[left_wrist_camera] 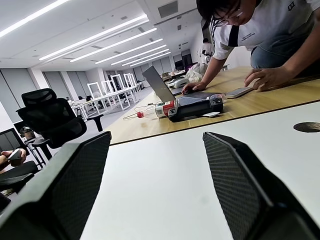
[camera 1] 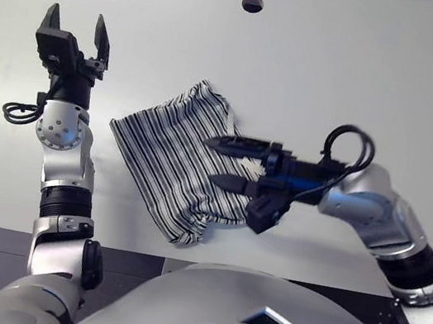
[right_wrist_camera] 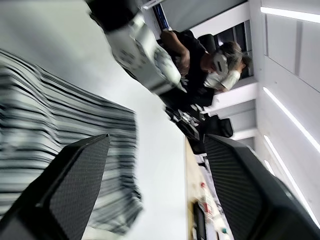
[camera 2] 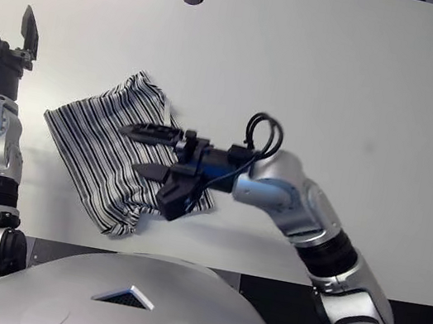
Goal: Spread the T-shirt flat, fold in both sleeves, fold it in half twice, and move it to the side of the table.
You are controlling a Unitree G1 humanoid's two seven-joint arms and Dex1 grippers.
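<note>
The T-shirt (camera 1: 160, 148), black-and-white striped, lies folded into a compact bundle on the white table (camera 1: 364, 87) near its front edge. My right gripper (camera 1: 215, 162) is open and points left over the bundle's right part, with one finger above the other. The right wrist view looks between those fingers (right_wrist_camera: 75, 185) at the striped cloth (right_wrist_camera: 40, 115) close below. My left gripper (camera 1: 78, 20) points level toward the far edge, open, to the left of the shirt, well apart from it, with nothing between its fingers (left_wrist_camera: 65, 190).
A dark round hole (camera 1: 252, 4) sits in the table near the far edge. A black cable loop (camera 1: 15, 111) hangs at my left forearm. A wooden table (left_wrist_camera: 250, 105) carrying a laptop stands beyond the far edge.
</note>
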